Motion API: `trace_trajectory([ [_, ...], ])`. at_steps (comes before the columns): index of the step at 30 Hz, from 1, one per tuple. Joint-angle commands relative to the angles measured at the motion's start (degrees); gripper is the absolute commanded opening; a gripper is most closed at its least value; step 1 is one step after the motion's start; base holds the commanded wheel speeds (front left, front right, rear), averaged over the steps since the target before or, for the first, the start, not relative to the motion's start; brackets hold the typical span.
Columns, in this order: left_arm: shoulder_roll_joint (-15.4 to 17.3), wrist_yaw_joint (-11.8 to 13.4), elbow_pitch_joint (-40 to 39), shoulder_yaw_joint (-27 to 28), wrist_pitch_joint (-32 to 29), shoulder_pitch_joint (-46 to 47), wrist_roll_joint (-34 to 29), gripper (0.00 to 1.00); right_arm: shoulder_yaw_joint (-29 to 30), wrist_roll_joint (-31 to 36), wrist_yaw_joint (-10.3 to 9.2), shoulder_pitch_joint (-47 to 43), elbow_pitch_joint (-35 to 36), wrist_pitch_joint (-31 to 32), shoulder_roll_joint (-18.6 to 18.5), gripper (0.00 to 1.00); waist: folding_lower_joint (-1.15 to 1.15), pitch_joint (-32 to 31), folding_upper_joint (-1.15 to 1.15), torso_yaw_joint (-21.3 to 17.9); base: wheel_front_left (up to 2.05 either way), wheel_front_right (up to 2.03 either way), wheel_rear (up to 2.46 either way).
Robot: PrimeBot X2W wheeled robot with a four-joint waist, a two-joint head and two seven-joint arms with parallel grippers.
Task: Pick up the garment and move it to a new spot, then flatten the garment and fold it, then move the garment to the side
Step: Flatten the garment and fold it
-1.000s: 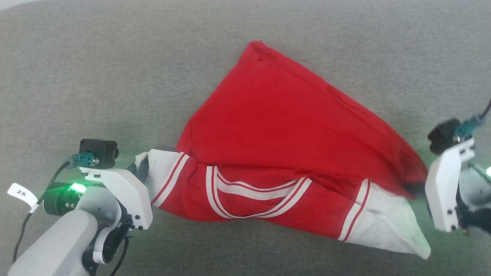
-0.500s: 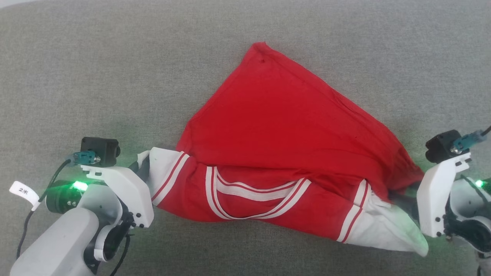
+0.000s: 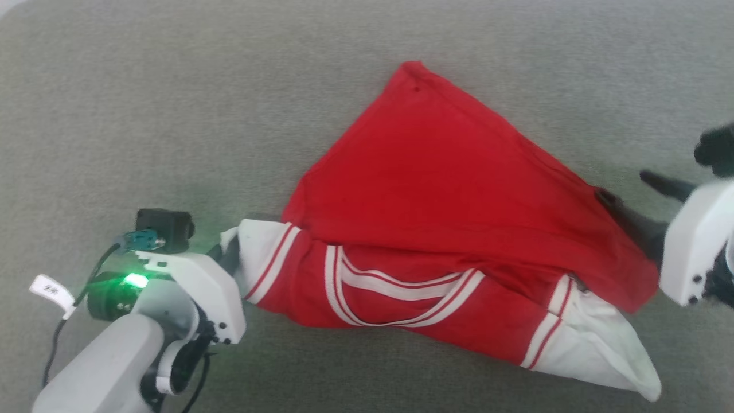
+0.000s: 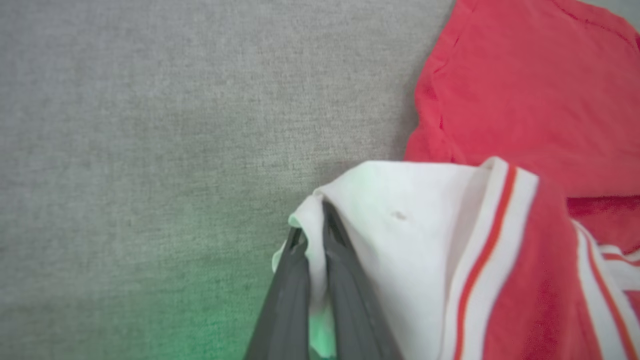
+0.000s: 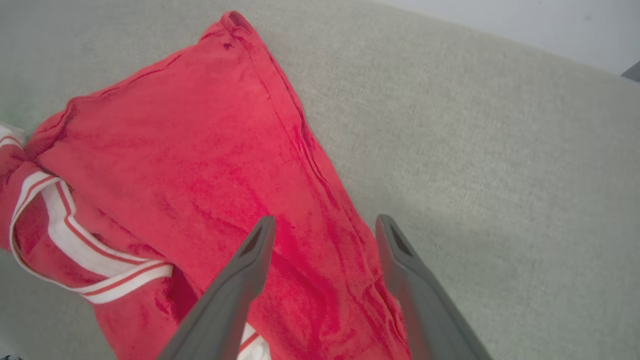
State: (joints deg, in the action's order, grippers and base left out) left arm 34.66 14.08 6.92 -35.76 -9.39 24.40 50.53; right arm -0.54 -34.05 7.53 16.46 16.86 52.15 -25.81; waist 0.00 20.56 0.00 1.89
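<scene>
The garment (image 3: pixel 447 212), a red jersey T-shirt with white sleeves and striped trim, lies bunched in a rough triangle on the grey surface. Its plain red body is folded over toward the striped collar (image 3: pixel 395 287). My left gripper (image 3: pixel 231 255) sits at the shirt's left end, shut on the edge of the white sleeve (image 4: pixel 400 225). In the left wrist view the cloth is pinched between that gripper's (image 4: pixel 314 232) fingers. My right gripper (image 3: pixel 622 186) hovers at the shirt's right edge, open. Its fingers (image 5: pixel 326 222) spread above the red cloth (image 5: pixel 200 150) with nothing between them.
Grey woven fabric (image 3: pixel 172 103) covers the whole work surface around the shirt. A pale wall (image 5: pixel 550 25) shows beyond the surface's far edge in the right wrist view. The other white sleeve (image 3: pixel 602 355) lies loose at the lower right.
My right gripper has opened, let go of the shirt's right end and lifted away from it. The left gripper keeps its hold. The head camera has shifted slightly.
</scene>
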Motion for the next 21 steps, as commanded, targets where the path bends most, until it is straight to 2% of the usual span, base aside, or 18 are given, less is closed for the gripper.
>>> trace_trajectory([
  [1, -0.7, -0.3, -0.2, -0.5, 0.3, 0.8, 0.0, 0.0, -1.3, 0.1, -0.08, 3.0, -0.5, -0.3, 0.1, 1.0, 0.0, 0.3, 0.0, 1.6, 0.0, 0.0, 0.0],
  [5, -2.5, -1.1, 0.4, -1.6, 0.4, 2.1, -0.6, 0.0, -5.1, -0.2, -0.08, 10.2, -5.1, -1.3, -0.7, 1.0, 0.0, 1.0, 0.0, 4.9, 0.0, 0.0, 0.0],
  [12, -7.5, -3.4, 3.1, -4.7, 0.9, 5.4, -1.7, 0.0, -13.5, -0.6, -0.07, 24.6, -20.0, -4.2, -2.5, 1.0, 0.0, 2.3, 0.0, 12.7, 0.0, 0.0, 0.0],
  [13, -7.5, -3.4, 3.1, -4.7, 0.9, 5.4, -1.7, 0.0, -13.5, -0.6, -0.07, 24.6, -20.0, -4.2, -2.5, 1.0, 0.0, 2.3, 0.0, 12.7, 0.0, 0.0, 0.0],
  [21, -13.5, -7.0, 8.1, -7.5, 2.8, 8.6, -2.1, 0.0, -24.3, -1.1, -0.06, 37.0, -39.7, -5.8, -3.9, 1.0, 0.0, 4.3, 0.0, 20.8, 0.0, 0.0, 0.0],
])
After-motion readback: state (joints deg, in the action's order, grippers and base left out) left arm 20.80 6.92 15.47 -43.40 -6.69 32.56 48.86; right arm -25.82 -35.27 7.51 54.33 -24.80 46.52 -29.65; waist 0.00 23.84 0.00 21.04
